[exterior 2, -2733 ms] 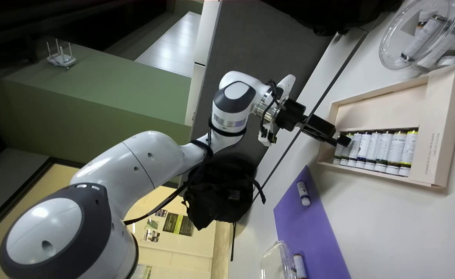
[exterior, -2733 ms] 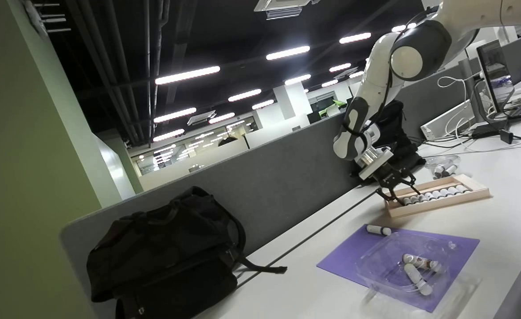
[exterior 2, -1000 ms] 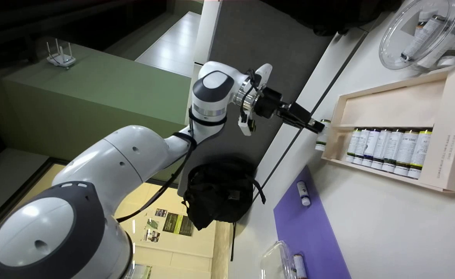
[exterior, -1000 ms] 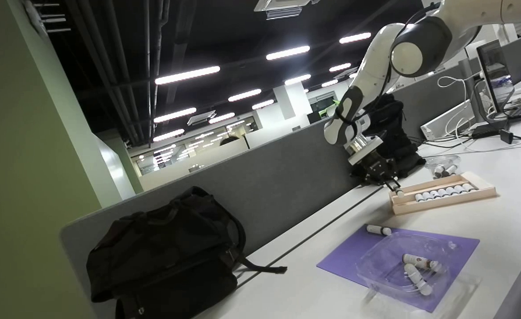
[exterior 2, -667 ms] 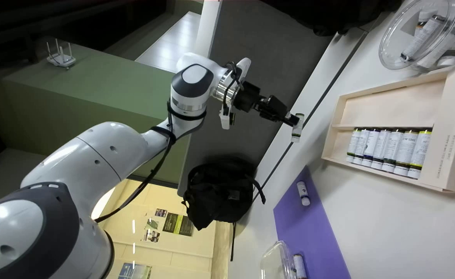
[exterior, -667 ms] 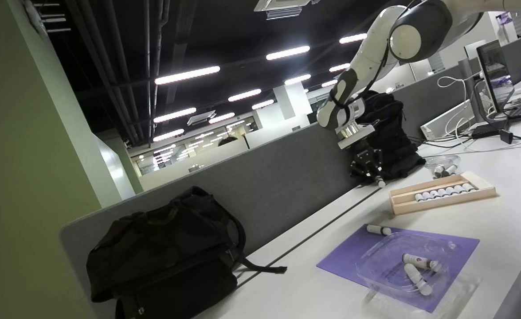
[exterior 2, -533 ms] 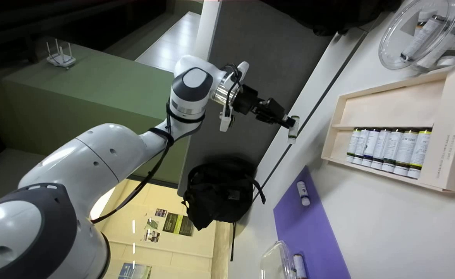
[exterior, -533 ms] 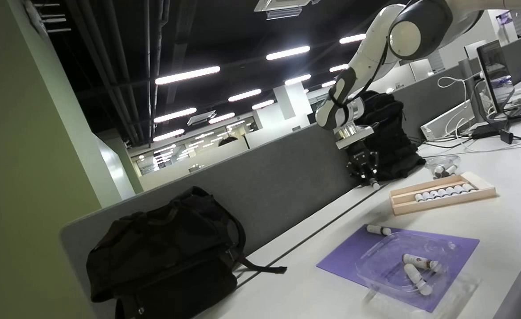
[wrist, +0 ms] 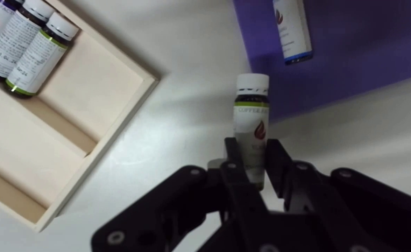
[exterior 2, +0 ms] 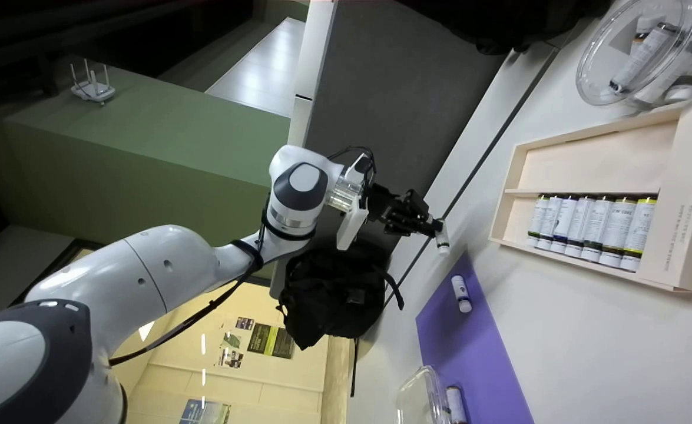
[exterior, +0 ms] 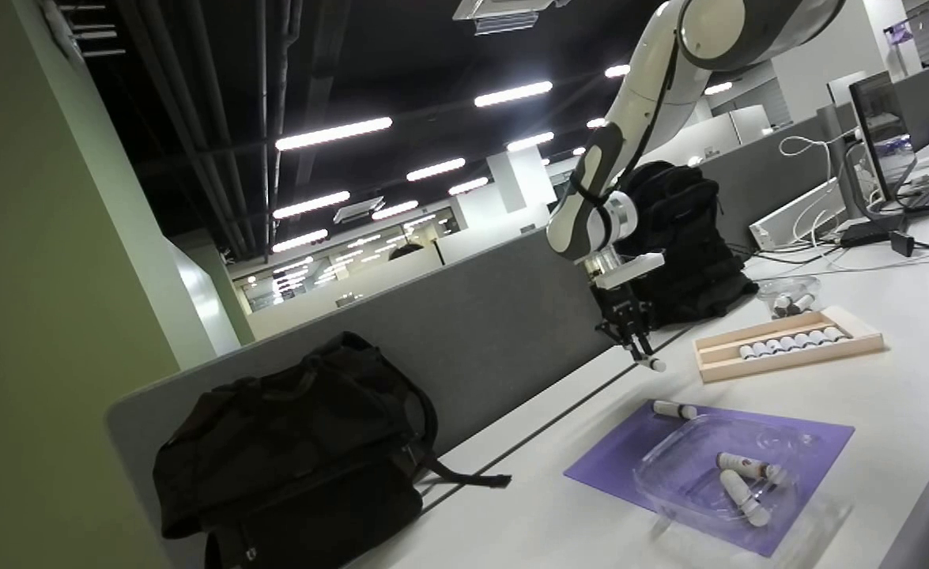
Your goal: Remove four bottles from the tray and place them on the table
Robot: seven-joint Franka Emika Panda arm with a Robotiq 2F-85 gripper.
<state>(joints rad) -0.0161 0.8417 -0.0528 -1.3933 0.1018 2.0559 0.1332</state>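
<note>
Bottle (wrist: 251, 120) now outside the tray (exterior 2: 599, 168) of seven others (exterior 2: 580, 224), tight in the gripper (wrist: 252, 142).

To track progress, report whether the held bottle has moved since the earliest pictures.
Yes: in an exterior view, the held bottle went leftward from the tray, past the upper corner of the purple mat.

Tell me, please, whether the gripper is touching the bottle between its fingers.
Touching: the wrist view shows the gripper closed on the bottle, against both its sides.
</note>
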